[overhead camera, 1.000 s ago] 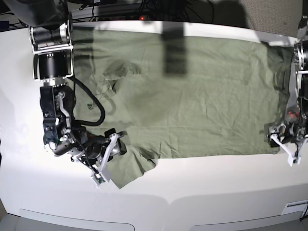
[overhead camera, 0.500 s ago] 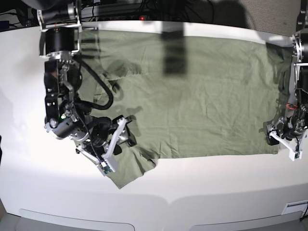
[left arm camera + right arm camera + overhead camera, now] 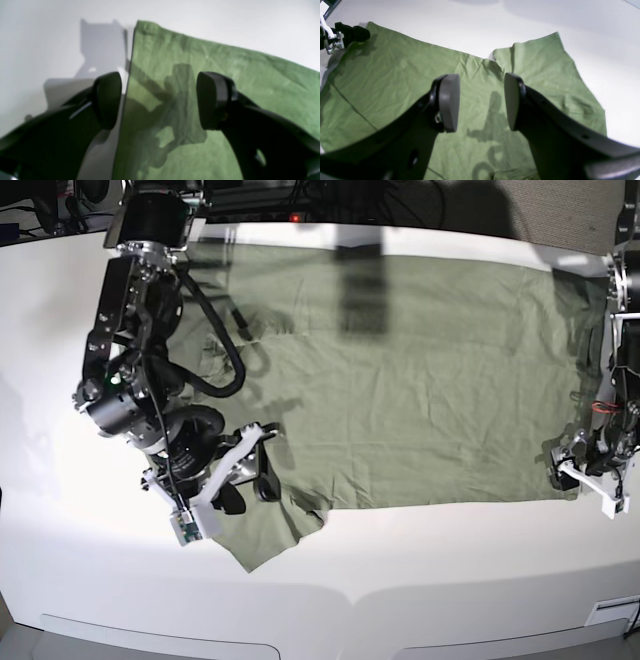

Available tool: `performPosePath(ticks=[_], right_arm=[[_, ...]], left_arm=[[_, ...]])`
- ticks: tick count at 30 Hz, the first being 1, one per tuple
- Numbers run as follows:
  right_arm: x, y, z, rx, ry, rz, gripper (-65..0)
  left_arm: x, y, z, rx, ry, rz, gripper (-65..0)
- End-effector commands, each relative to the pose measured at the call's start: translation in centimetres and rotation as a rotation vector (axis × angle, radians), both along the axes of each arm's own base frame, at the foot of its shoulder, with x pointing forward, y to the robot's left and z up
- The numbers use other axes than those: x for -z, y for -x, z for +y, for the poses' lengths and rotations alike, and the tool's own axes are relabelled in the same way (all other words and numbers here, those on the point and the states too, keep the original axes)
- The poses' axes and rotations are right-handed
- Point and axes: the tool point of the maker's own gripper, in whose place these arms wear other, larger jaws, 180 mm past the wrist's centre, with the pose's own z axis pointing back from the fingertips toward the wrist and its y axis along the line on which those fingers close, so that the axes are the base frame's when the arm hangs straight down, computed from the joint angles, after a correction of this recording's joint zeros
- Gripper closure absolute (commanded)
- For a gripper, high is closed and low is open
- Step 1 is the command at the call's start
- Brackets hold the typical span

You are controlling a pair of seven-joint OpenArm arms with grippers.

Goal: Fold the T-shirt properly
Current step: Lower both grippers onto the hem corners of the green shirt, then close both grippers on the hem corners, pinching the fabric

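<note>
The sage-green T-shirt (image 3: 420, 380) lies spread flat and wrinkled across the white table (image 3: 450, 580), with one sleeve (image 3: 270, 535) pointing toward the front left. My right gripper (image 3: 247, 490) hovers open above the cloth by that sleeve; in the right wrist view the gripper (image 3: 481, 102) has nothing between its pads and the T-shirt (image 3: 395, 75) lies below. My left gripper (image 3: 575, 480) stands open at the shirt's right front corner. In the left wrist view the gripper (image 3: 158, 100) straddles the T-shirt (image 3: 200, 55) edge, one pad over the table and one over cloth.
Dark cables and equipment (image 3: 300, 195) run behind the table's far edge. A dark shadow band (image 3: 362, 290) falls on the shirt near the back. Bare white table runs along the front, down to its rounded front edge (image 3: 350, 600).
The right arm has risen and its gripper is now higher above the sleeve, still open. The left gripper has barely moved.
</note>
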Motion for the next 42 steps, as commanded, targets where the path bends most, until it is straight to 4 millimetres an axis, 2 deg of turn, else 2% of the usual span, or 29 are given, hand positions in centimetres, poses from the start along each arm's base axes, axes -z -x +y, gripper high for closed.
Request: performPosePath(ticks=[1, 9, 15, 19, 22, 28, 42], right_arm=[[-1.8, -0.4, 0.4, -0.013, -0.015, -0.058, -29.1], [-1.0, -0.1, 0.2, -0.015, 0.008, -0.018, -29.1], [-0.9, 0.0, 0.2, -0.016, 0.013, -0.009, -29.1], [-0.9, 0.0, 0.2, -0.016, 0.012, -0.011, -29.1], [-0.9, 0.0, 0.2, -0.016, 0.012, -0.011, -29.1], [-0.9, 0.0, 0.2, -0.025, 0.018, -0.015, -29.1], [-0.9, 0.0, 0.3, -0.025, 0.017, -0.015, -29.1]], left_arm=[[-2.5, -1.7, 0.8, -0.005, -0.007, -0.074, -45.3], [-0.7, -0.6, -0.2, 0.042, -0.082, -0.104, -45.3], [0.8, 0.4, -1.6, 0.033, -0.005, -0.045, -45.3], [0.0, -0.1, -4.2, 0.080, 0.151, -0.048, -45.3], [-0.8, -0.7, -4.8, 0.108, 0.171, -0.053, -45.3], [-2.6, -2.0, -4.2, 0.103, 0.156, -0.110, -45.3], [-3.0, -1.4, -1.7, 0.083, 0.119, -0.102, -45.2]])
